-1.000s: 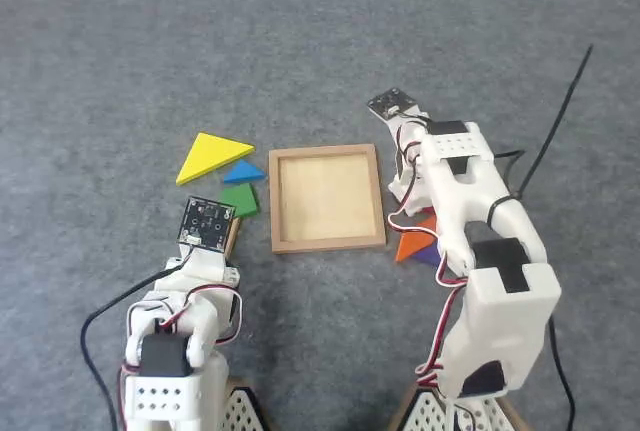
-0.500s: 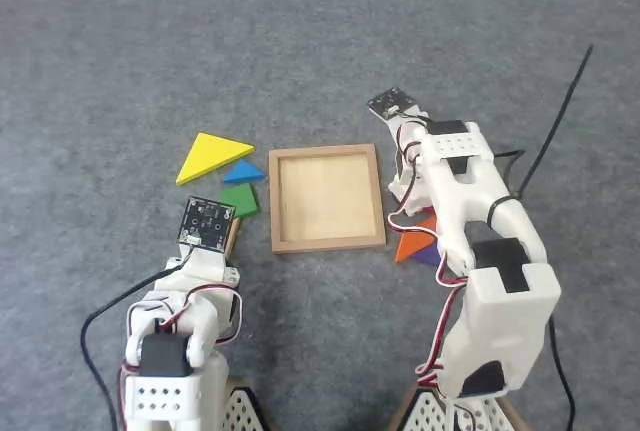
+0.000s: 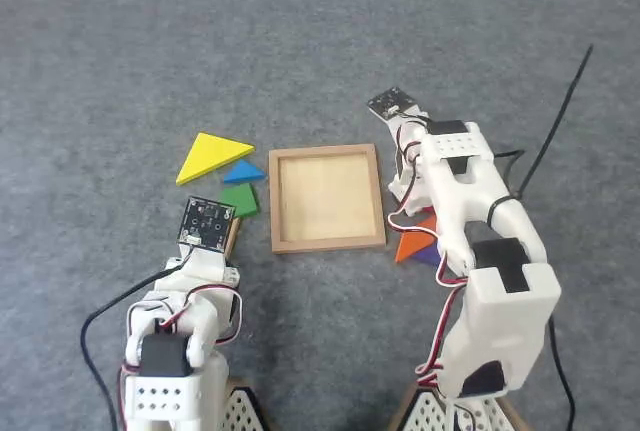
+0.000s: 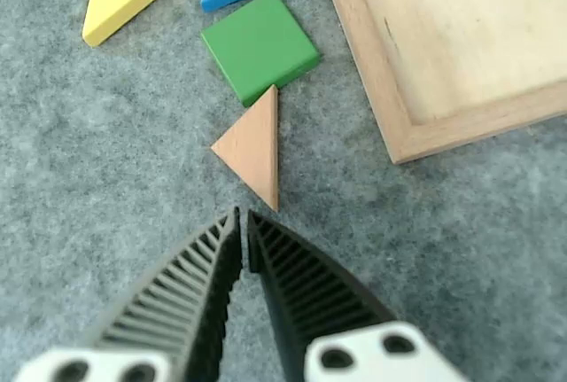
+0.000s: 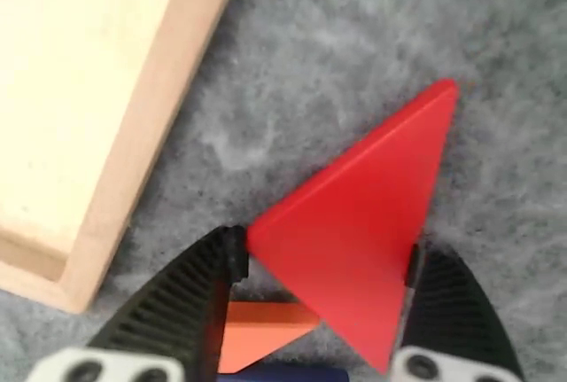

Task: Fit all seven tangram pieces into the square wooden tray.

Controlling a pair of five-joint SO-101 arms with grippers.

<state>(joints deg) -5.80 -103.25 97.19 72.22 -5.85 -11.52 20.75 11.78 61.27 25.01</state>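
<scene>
The square wooden tray (image 3: 327, 244) lies on the grey carpet (image 3: 100, 71) between the arms. A yellow triangle (image 3: 210, 156), blue triangle (image 3: 243, 172) and green square (image 3: 240, 198) sit near its left-arm side. The left wrist view adds a plain wooden triangle (image 4: 252, 147) at the green square's corner, just ahead of the left gripper (image 4: 244, 222), which is clenched on nothing. In the right wrist view the right gripper (image 5: 323, 258) grasps a red triangle (image 5: 354, 222) near the tray's rim, with an orange piece (image 5: 257, 333) beside it.

Overhead camera looks down; both close wrist cameras share the tray (image 3: 327, 244).
</scene>
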